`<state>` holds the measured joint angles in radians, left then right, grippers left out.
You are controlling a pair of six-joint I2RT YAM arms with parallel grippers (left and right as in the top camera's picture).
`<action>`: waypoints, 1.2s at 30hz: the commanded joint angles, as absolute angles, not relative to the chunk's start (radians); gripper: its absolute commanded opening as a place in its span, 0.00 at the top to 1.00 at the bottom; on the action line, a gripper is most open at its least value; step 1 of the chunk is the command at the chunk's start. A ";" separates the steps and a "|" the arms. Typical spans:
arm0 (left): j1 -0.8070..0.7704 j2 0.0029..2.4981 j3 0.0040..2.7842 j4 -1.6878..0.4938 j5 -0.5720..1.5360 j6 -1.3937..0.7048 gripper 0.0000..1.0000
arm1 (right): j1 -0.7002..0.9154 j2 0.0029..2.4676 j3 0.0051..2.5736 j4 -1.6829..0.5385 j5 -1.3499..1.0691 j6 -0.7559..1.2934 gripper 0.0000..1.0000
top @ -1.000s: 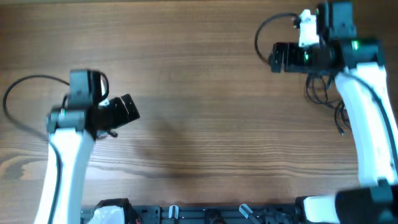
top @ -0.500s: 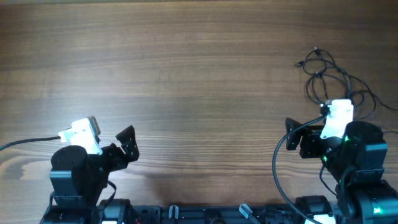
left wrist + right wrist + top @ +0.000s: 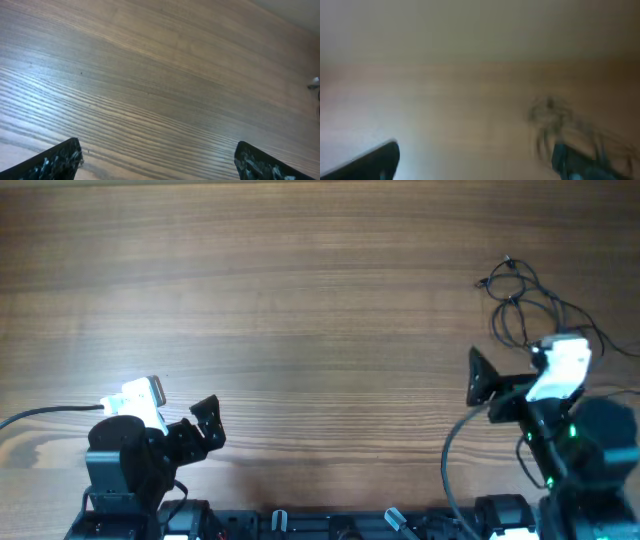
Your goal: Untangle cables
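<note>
Wooden table (image 3: pixel 300 300) fills the overhead view, bare across the middle. Left gripper (image 3: pixel 205 423) sits at lower left, jaws spread wide, nothing between them; its wrist view shows only wood grain between the two fingertips. Right gripper (image 3: pixel 480 378) sits at right of centre, low in the frame, jaws likewise apart and empty. The cables (image 3: pixel 530 305) lie in a loose looped bundle at the upper right of the overhead view, flat on the table, above and slightly right of the right gripper, near it but not touching. They are well apart from the left gripper, across the whole table. The right wrist view is blurred; the bundle shows as a dark smudge to the right of centre, off the line between the jaws. Judgement: very light, limp wire, far thinner than the fingers. It will likely drag and slide on the smooth wood rather than lift cleanly, and loops may tighten if pulled. Best hold is probably an outer loop or a free strand near the small plug ends (image 3: pixel 483 282) at the bundle's upper left edge, with one claw pinning and the other drawing.
</note>
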<state>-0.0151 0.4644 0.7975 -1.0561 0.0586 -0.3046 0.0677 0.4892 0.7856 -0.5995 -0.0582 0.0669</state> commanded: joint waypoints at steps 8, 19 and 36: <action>-0.022 0.459 0.788 -1.057 0.067 -0.311 0.00 | 0.067 0.007 0.164 0.180 -0.075 0.052 0.00; -0.022 0.459 0.788 -1.057 0.067 -0.311 0.00 | 0.069 0.003 0.005 0.010 -0.147 -0.274 0.00; -0.022 0.459 0.788 -1.057 0.067 -0.311 0.00 | 0.069 0.004 0.005 0.010 -0.147 -0.288 0.00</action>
<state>-0.0151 0.4644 0.7937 -1.0588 0.0586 -0.3046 0.0685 0.0135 0.0059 0.0063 -0.1307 -0.2756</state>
